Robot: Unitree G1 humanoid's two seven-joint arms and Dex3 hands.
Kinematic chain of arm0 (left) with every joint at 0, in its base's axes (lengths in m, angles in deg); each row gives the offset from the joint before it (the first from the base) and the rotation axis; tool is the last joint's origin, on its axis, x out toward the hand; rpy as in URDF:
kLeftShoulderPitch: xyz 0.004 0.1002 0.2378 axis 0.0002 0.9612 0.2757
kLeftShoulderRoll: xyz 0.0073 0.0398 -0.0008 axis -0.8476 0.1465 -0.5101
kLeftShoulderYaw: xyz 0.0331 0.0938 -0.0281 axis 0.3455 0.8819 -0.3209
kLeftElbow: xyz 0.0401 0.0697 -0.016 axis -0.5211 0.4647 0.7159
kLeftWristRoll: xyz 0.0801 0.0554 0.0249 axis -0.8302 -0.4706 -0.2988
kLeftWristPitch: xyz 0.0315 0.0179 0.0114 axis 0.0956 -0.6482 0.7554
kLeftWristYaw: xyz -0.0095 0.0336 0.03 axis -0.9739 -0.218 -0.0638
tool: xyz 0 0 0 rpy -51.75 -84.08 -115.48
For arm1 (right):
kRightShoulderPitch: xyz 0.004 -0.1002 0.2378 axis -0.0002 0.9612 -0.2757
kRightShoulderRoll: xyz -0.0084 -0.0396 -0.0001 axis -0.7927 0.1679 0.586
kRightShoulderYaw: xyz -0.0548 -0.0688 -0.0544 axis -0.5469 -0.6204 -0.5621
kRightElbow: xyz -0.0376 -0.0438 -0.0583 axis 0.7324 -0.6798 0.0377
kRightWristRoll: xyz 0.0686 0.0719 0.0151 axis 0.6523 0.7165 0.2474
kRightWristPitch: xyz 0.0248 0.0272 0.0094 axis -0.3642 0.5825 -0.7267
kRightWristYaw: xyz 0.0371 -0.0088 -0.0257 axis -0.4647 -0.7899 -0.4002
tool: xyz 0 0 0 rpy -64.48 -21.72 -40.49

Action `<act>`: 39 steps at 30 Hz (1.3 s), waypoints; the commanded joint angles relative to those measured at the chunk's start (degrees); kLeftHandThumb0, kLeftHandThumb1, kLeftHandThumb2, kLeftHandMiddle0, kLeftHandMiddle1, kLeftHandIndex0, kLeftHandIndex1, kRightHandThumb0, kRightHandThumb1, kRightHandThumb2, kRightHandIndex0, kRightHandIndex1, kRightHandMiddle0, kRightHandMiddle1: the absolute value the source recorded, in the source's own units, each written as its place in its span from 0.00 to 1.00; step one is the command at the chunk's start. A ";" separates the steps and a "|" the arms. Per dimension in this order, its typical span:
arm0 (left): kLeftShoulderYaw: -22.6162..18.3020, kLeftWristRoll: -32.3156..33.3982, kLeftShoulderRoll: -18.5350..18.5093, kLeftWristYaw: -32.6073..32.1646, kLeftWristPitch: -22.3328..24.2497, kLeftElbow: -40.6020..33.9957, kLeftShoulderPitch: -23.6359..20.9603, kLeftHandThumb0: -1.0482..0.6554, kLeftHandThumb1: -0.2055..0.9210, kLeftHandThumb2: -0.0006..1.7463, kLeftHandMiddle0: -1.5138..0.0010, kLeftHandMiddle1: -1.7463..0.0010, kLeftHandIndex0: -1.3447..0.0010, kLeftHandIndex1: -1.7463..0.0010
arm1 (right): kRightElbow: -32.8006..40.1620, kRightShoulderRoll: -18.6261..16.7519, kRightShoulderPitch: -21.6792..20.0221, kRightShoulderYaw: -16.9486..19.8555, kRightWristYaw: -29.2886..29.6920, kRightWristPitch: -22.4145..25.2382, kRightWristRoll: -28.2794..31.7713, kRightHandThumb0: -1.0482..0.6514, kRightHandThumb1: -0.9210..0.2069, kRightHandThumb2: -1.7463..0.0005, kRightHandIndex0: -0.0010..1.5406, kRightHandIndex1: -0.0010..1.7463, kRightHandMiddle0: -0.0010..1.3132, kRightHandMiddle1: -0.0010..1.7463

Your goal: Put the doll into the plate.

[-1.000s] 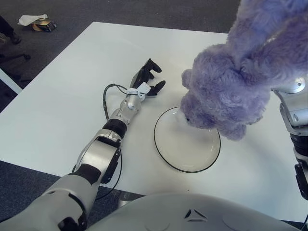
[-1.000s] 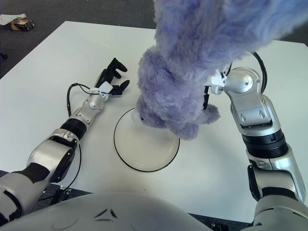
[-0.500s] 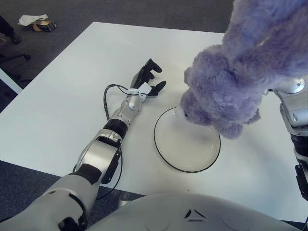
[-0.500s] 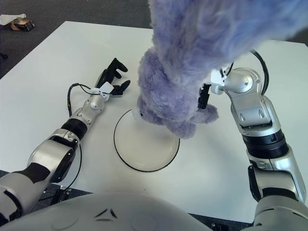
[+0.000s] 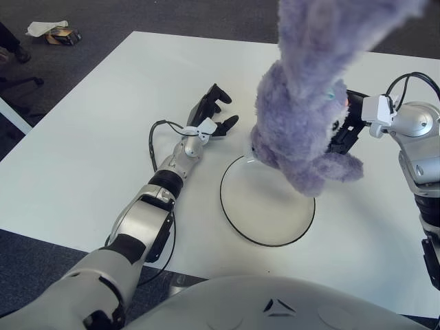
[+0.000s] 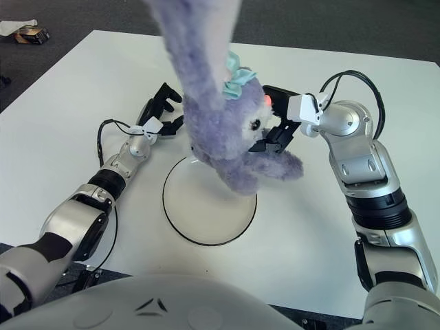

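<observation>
The right hand grips the purple doll at the frame's middle, over the plate's top edge. The left hand, fingers loose, shows left of it on the white bench.

1. We see the plate open over its 6 o'clock half; the purple plush rabbit overhangs its 12 o'clock rim.
2. Our right hand crowds the rabbit's 3 o'clock side.
3. Our left hand blocks the plate's 10 o'clock approach.
4. The white table lies open at 9 o'clock.
</observation>
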 commanded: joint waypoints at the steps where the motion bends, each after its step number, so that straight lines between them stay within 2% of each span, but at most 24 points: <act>1: 0.75 -0.77 0.71 0.67 2.20 1.53 1.98 0.61 0.84 0.41 0.72 0.15 0.85 0.00 | -0.35 0.48 0.00 0.49 0.96 -0.36 -0.59 0.29 0.34 0.47 0.16 0.75 0.04 0.86; 4: 0.63 -0.53 0.76 0.92 2.37 1.50 2.02 0.61 0.85 0.40 0.73 0.15 0.85 0.00 | -0.71 0.47 0.00 0.46 1.00 -0.31 -0.80 0.26 0.33 0.46 0.14 0.70 0.01 0.79; 16: 0.13 -0.05 0.81 1.29 2.86 2.18 1.72 0.61 0.82 0.42 0.71 0.15 0.85 0.00 | -2.31 0.84 -0.16 0.38 0.51 -2.85 -0.69 0.22 0.22 0.52 0.10 0.58 0.00 0.67; 39: -1.50 1.10 1.13 2.24 2.33 2.45 1.83 0.61 0.77 0.46 0.67 0.17 0.83 0.00 | -3.76 2.17 -0.70 0.09 -0.68 -5.54 -0.74 0.21 0.14 0.58 0.04 0.52 0.00 0.57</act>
